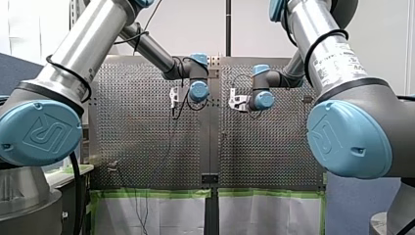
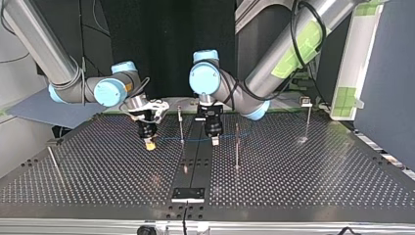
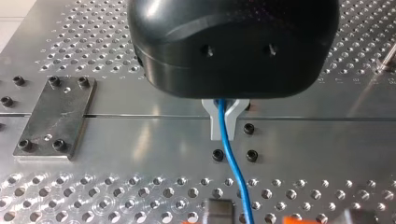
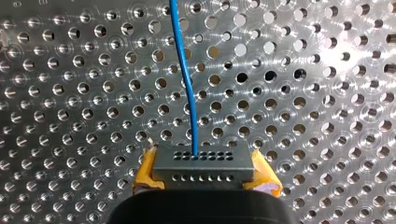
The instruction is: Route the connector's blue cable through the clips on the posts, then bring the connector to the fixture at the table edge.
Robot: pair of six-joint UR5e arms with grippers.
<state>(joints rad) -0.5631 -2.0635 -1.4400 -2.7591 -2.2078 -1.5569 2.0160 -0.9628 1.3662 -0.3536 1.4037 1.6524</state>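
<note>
Blue cable (image 4: 189, 93): thin, light, floppy. It runs straight out ahead of the grey connector (image 4: 203, 163), which my right gripper (image 4: 205, 170) clamps between its yellow pads (image 4: 145, 170). The connector is a small rigid block with rows of holes on its face. It probably weighs next to nothing, and the flat sides look like the right place to hold it.

My left gripper (image 3: 224, 133) is closed on the cable further along, with its metal fingers (image 3: 215, 128) pinching it. From there the cable runs on ahead over the table (image 3: 140, 149).

In the top view my right gripper sits at about 9 o'clock of my left gripper. Both are low over the table, with the cable strung nearly level between them. One post (image 2: 181, 122) stands between the two grippers and the cable crosses it low down; I cannot tell whether it sits in a clip. A second post (image 2: 237, 147) is at about 4 o'clock of my left gripper. A dark plate (image 2: 188, 194) at the view's 6 o'clock, on the table edge, is probably the fixture, well apart from the connector.

The cable should sag and bend rather than push. It is best led under light tension and held close to whichever clip is being threaded. A hard tug could pull the wire out of the connector.
</note>
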